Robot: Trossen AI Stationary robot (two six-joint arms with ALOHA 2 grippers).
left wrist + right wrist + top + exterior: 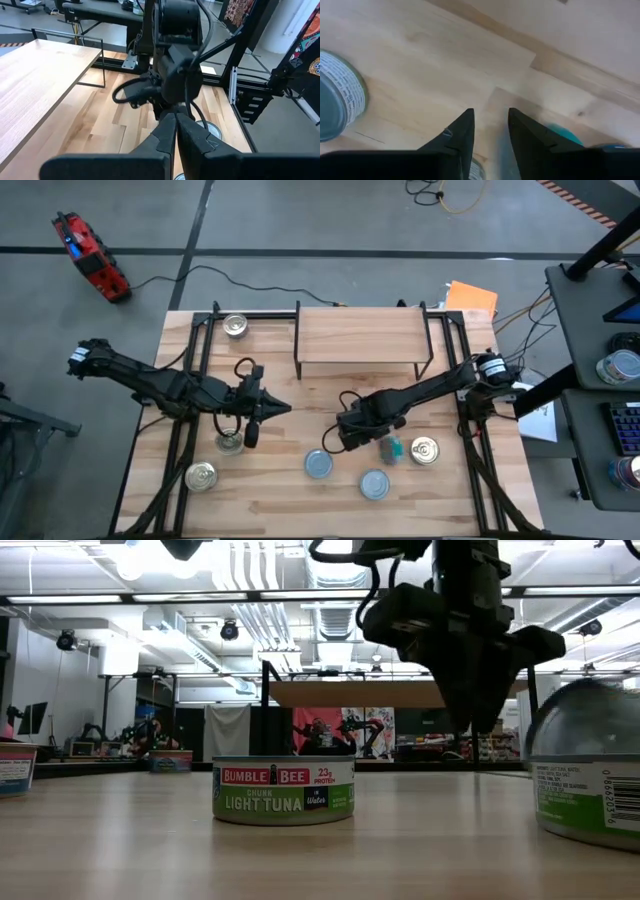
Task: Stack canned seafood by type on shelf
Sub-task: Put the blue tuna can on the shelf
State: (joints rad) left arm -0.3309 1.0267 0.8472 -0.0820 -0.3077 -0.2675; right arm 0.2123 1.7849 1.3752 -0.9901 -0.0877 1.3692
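We see the bench [270,505] with the shelf [360,335] at its far edge, bare of tins. Our right tool [347,438] hangs low over the middle, fingers [461,134] a narrow gap apart with nothing between them. The nearest can, a teal-and-grey tin [318,464], lies just to its right; the right arm is closer. Our left tool [251,430] is pressed together, empty, above a silver tin [229,442].
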